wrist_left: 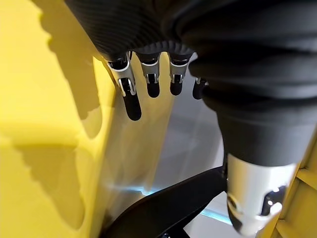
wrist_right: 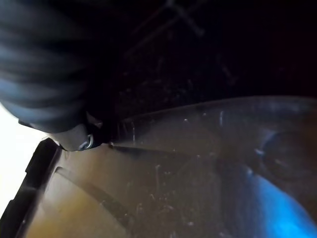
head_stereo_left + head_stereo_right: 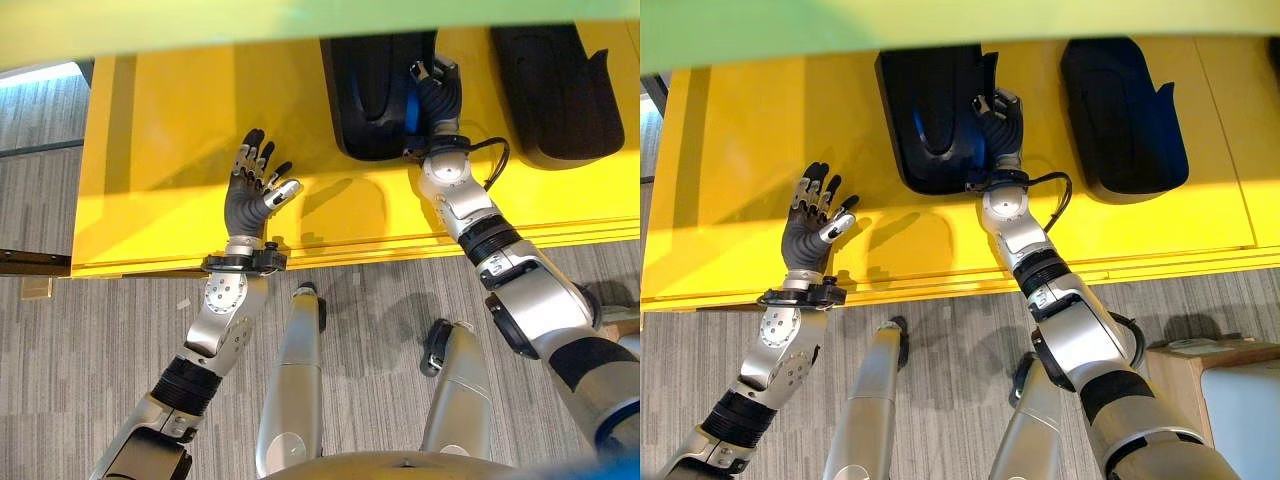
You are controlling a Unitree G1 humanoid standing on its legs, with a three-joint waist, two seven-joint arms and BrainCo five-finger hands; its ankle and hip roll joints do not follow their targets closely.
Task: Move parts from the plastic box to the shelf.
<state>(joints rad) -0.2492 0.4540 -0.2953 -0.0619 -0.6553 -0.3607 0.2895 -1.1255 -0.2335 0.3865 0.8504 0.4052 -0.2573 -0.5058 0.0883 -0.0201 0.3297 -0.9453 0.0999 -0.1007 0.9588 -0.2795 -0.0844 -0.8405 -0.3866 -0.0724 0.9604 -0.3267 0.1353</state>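
On your left, the yellow shelf (image 3: 150,130) is lying bare around the left hand (image 3: 250,195), which is hovering there with fingers spread, so that side is giving you open room to pass. Toward the middle, a black part (image 3: 375,90) is taking up the shelf, and the right hand (image 3: 1000,125) is gripping its edge. Another black part (image 3: 1120,115) is sitting just beside it on your right, leaving a narrow yellow gap between them. A green edge (image 3: 300,25) is overhanging the far side.
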